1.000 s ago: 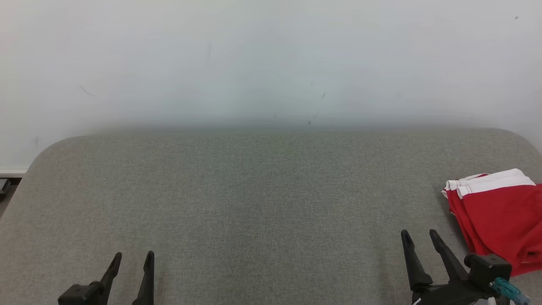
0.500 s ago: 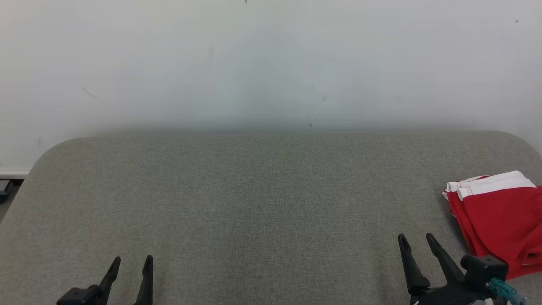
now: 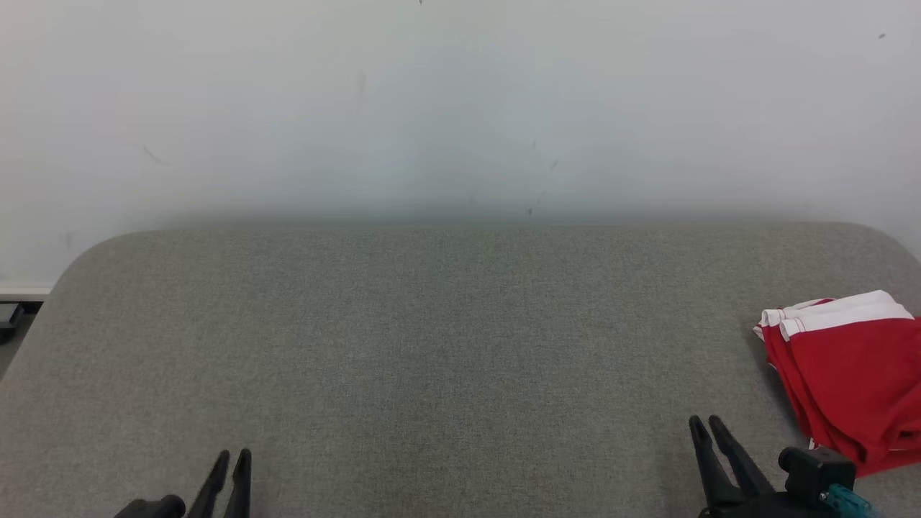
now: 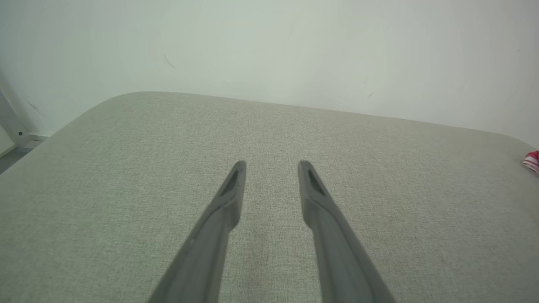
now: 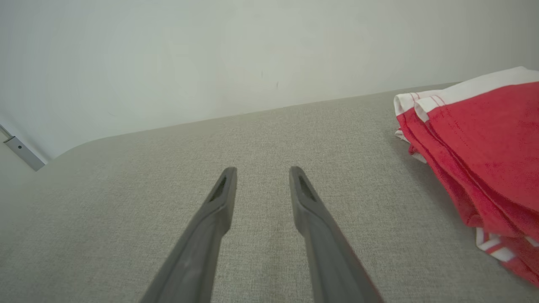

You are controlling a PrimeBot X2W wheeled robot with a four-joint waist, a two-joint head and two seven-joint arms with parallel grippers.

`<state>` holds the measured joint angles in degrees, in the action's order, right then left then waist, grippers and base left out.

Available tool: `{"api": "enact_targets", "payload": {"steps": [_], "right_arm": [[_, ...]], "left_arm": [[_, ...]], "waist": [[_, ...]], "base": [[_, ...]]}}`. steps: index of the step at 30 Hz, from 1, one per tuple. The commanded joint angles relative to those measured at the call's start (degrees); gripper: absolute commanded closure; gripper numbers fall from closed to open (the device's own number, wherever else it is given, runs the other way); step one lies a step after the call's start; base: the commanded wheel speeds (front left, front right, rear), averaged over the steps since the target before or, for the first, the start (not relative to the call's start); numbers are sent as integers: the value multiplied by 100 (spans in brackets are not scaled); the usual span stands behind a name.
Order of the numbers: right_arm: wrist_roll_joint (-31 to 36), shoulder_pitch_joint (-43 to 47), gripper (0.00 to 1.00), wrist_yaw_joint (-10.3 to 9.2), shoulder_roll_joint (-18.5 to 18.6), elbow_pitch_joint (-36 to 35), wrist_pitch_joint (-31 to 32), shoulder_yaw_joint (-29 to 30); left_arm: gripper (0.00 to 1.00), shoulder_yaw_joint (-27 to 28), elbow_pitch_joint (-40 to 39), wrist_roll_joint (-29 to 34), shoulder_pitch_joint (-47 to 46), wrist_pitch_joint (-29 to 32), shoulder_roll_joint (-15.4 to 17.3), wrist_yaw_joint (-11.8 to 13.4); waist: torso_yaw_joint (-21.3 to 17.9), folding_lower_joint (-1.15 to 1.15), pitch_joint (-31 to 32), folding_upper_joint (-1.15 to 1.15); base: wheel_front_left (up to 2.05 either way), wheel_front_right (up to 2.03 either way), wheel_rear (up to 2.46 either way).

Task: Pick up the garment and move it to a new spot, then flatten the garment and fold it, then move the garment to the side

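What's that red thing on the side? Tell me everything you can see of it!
It is a red garment of soft, thin-looking cloth, with white bands along its far edge and thin white stripes near one near corner. It is folded into a stack of several layers, lying flat on the grey padded table at the robot's right, partly cut off by the picture's edge. Only the table touches it; the right pincer sits beside it, apart, holding nothing.

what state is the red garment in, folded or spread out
Folded: the red garment lies as a compact stack of layers on the right side of the grey table, its white-banded edges doubled one over another.
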<state>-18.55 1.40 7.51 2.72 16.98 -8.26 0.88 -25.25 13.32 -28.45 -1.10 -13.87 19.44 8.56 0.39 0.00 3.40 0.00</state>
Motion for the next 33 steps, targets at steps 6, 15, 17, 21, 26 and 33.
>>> {"api": "enact_targets", "payload": {"steps": [6, 15, 17, 21, 26, 33], "right_arm": [[-493, -65, 100, 0, -5, 76, 128, 72], [-1361, -188, 100, 0, -1, 47, 253, 94], [-1541, -215, 100, 0, 0, 43, 279, 102], [-1884, -265, 100, -1, 1, 38, 334, 120], [-2295, -333, 100, -1, 3, 33, 404, 144], [-2830, -420, 100, -1, 7, 29, 494, 176]], "left_arm": [[100, 198, 72, -443, -39, 149, -146, -106], [100, 582, 159, -1199, -177, 397, -314, -297], [100, 662, 173, -1352, -206, 449, -351, -336], [100, 816, 192, -1649, -257, 550, -419, -413], [100, 1000, 214, -2004, -315, 672, -506, -502], [100, 1243, 249, -2469, -397, 833, -617, -623]], "waist": [[2, 0, -16, 0], [-6, 0, -40, 0], [-7, 0, -46, 0], [-9, 0, -57, 0], [-12, 0, -72, 0], [-15, 0, -92, 0]], "base": [[0, 0, 0], [0, 0, 0], [0, 0, 0], [0, 0, 0], [0, 0, 0], [0, 0, 0]]}}
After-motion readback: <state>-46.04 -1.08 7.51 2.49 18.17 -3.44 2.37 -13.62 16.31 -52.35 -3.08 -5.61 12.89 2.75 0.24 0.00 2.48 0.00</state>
